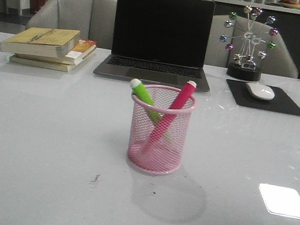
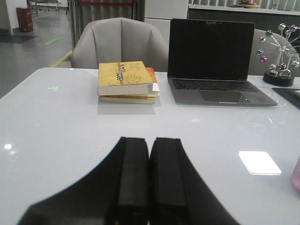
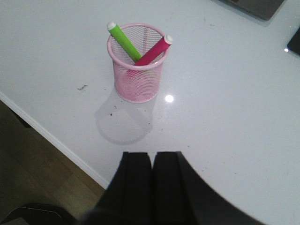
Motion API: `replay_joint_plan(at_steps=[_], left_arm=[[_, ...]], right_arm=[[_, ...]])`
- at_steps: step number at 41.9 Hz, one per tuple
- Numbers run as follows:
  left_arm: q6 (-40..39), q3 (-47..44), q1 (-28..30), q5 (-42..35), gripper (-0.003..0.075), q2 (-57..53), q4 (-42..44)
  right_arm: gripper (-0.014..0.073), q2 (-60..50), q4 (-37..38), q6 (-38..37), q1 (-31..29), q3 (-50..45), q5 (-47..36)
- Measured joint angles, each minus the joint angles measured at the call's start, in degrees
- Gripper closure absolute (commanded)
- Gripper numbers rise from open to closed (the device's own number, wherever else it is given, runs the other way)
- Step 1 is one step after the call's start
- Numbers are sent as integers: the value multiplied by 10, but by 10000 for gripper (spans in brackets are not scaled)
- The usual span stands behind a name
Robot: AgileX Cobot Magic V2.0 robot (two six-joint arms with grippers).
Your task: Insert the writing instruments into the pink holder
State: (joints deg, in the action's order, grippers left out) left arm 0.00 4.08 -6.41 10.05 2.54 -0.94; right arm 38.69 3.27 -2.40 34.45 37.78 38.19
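Observation:
The pink wire-mesh holder [image 1: 157, 142] stands mid-table, also seen in the right wrist view [image 3: 137, 77]. Inside it a lime green marker [image 1: 145, 97] [image 3: 124, 40] and a magenta marker [image 1: 172, 111] [image 3: 153, 50] lean crossed, whitish ends above the rim. My left gripper [image 2: 149, 140] is shut and empty over bare table, far from the holder. My right gripper [image 3: 152, 154] is shut and empty near the table's front edge, a short way from the holder. Neither gripper shows in the front view.
A stack of books [image 1: 49, 46] lies at the back left, a dark laptop [image 1: 158, 39] behind the holder. A mouse [image 1: 260, 90] on a black pad [image 1: 266, 98] and a ball ornament [image 1: 247, 45] are at the back right. Grey chairs [image 2: 121, 44] stand beyond.

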Motion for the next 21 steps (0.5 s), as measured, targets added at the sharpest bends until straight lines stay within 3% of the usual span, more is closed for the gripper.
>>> replay_joint_plan(at_steps=[21], left_arm=[[0,-46,29,-80,627,-28,-5]], right_arm=[[536,0,0,0,0,0,0]])
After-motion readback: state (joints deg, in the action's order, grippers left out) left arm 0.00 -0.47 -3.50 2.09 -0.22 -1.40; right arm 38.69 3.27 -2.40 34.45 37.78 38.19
